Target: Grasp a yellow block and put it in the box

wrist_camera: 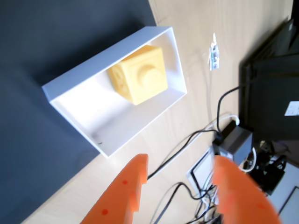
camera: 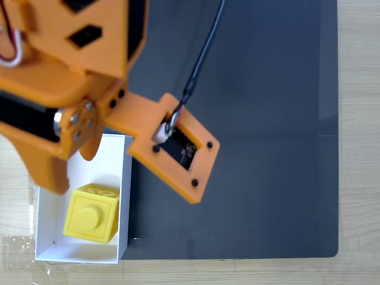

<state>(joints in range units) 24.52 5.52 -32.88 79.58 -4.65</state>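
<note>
The yellow block (camera: 89, 214) sits inside the white box (camera: 125, 199), toward the box's lower end in the fixed view, stud facing up. In the wrist view the yellow block (wrist_camera: 140, 74) rests against the far end of the box (wrist_camera: 105, 122), a little tilted. My gripper (wrist_camera: 181, 161) is open, its two orange fingers spread at the bottom edge with nothing between them, raised above and off to the side of the box. In the fixed view the gripper (camera: 71, 163) hangs over the box's upper end, apart from the block.
The box stands at the left edge of a black mat (camera: 267, 148) on a wooden table (camera: 359, 119). A black cable (camera: 205, 47) runs to the orange camera mount (camera: 178, 148). Beyond the table edge lie cables and a power adapter (wrist_camera: 233, 140).
</note>
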